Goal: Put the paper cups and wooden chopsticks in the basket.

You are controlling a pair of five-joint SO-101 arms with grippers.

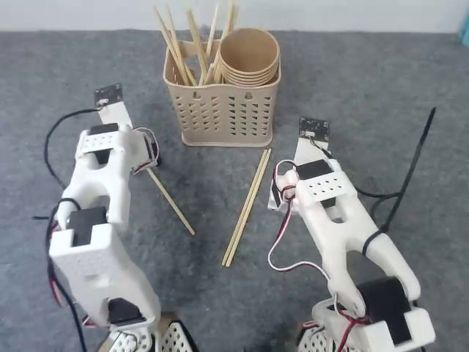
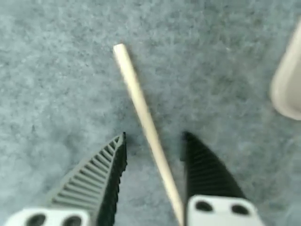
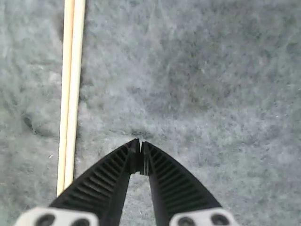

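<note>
Between the spread fingers of the left gripper point(image 2: 154, 137) lies a single chopstick point(image 2: 136, 89), flat on the grey desk point(image 1: 366, 88); the gripper is open and holds nothing; the stick's long axis runs out ahead between the jaws, a little slantwise, and passes nearer one finger than the other, so I judge that closing would pinch it across its width; whether the fingers sit low enough to catch it I cannot tell. Beside the right gripper point(image 3: 141, 145), which is closed on nothing, a pair of chopsticks point(image 3: 70, 94) lies side by side, apart from the fingers and roughly parallel to them. Farther back, the basket point(image 1: 227, 110) already holds stacked paper cups point(image 1: 249, 55) and several standing chopsticks point(image 1: 179, 51); the left arm is nearer the single stick, the right nearer the pair.
</note>
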